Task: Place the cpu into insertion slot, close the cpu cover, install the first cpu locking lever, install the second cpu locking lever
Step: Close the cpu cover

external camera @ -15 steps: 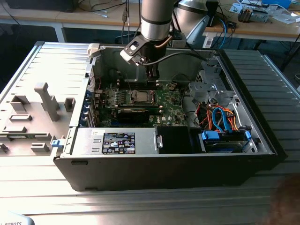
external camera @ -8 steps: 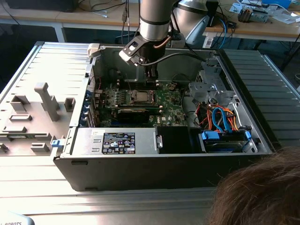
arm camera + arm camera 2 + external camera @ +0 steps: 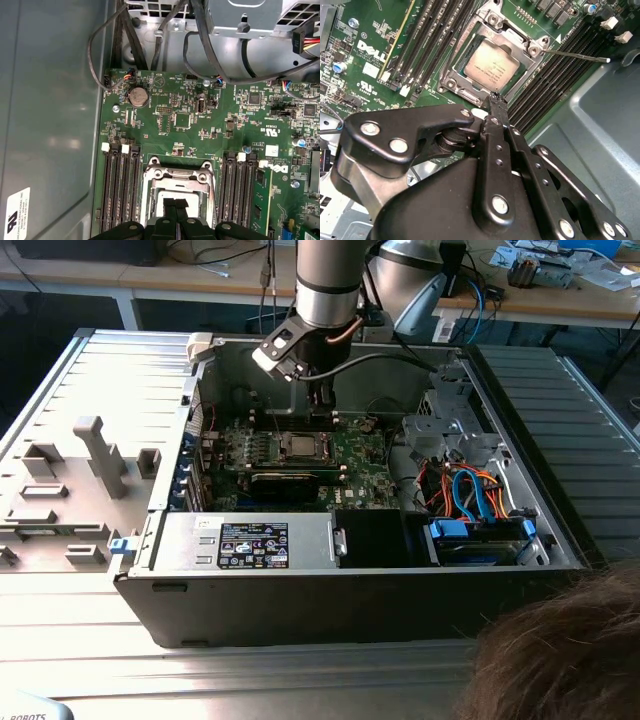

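Note:
The cpu point(image 3: 492, 67) lies flat in the insertion slot point(image 3: 449, 84) on the green board, its dull silver top showing. The silvery cpu cover point(image 3: 516, 36) lies around it as a frame. A thin metal locking lever point(image 3: 575, 55) sticks out sideways from one corner of the socket. My gripper point(image 3: 496, 100) hangs just over the socket's edge with its black fingers pressed together and nothing between them. The first wrist view puts the gripper point(image 3: 175, 202) over the cpu cover point(image 3: 175, 175). In the exterior view the gripper point(image 3: 322, 405) hangs just behind the cpu point(image 3: 300, 447).
Rows of narrow memory slots point(image 3: 427, 40) flank the socket. A long black card point(image 3: 290, 478) lies in front of it. Cables and a drive cage point(image 3: 470, 490) crowd the case on the exterior view's right. A person's hair point(image 3: 565, 650) shows at the lower right.

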You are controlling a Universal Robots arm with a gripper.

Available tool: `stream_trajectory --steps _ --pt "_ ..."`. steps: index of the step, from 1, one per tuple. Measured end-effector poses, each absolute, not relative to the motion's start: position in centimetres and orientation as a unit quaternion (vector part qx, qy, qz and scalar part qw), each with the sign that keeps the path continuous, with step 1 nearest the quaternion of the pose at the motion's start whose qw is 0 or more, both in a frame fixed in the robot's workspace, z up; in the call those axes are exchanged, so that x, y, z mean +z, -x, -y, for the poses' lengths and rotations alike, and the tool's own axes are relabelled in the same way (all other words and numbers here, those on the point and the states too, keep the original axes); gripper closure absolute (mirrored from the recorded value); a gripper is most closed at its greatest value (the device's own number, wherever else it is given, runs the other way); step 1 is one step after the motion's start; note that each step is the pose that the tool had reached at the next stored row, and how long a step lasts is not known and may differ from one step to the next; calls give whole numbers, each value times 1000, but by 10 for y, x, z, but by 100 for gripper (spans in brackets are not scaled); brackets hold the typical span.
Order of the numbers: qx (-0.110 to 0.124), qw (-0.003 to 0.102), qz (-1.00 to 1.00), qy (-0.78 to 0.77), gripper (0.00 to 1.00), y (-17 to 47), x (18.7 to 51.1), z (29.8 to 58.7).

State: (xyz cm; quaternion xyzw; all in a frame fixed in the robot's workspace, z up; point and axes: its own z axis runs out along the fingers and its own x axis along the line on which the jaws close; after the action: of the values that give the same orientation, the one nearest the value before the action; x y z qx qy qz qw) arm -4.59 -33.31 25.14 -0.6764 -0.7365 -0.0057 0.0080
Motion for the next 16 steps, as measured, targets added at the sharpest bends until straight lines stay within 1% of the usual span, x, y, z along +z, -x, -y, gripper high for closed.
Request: stream_trajectory --steps 16 --pt "-6 8 736 676 89 52 250 333"
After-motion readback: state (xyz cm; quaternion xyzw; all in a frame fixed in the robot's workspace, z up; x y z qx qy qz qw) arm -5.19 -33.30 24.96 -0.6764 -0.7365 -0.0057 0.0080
